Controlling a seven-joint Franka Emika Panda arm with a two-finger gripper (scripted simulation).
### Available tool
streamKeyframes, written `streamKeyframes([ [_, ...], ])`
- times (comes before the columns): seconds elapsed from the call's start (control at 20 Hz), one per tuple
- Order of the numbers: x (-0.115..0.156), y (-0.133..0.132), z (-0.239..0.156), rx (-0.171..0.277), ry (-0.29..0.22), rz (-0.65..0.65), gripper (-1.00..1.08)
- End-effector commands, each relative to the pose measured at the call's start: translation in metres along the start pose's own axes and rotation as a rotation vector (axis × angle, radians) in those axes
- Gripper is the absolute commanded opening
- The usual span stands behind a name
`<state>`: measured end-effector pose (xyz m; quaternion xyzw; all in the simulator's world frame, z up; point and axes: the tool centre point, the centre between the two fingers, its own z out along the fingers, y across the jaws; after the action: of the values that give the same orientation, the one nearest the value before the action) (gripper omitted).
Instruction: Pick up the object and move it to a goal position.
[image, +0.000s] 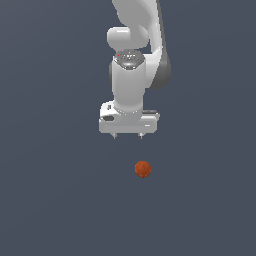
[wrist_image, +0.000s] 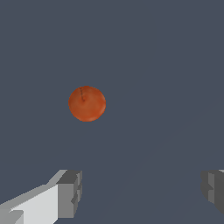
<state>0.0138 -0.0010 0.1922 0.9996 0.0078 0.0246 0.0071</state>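
Note:
The object is a small orange-red ball (image: 143, 169) with a mottled surface, lying on the dark grey floor. It also shows in the wrist view (wrist_image: 87, 103). My white gripper (image: 128, 136) hangs above it, a little toward the exterior view's left, with a clear gap between its fingertips and the ball. The jaws stand wide apart and hold nothing. In the wrist view the gripper (wrist_image: 142, 192) shows two grey fingertips (wrist_image: 70, 193) far apart, and the ball lies off the line between them.
A flat dark grey surface (image: 50, 200) fills both views. The white arm (image: 131, 75) rises out of the top of the exterior view.

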Motion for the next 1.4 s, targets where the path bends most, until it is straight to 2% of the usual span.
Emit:
streamKeyframes([
  [0.0,0.0,0.0,0.0,0.0,0.0,0.0,1.0],
  [0.8,0.004,-0.001,0.0,0.008,-0.007,0.036,1.0],
  [1.35,0.015,-0.01,0.013,0.011,-0.015,0.183,1.0],
])
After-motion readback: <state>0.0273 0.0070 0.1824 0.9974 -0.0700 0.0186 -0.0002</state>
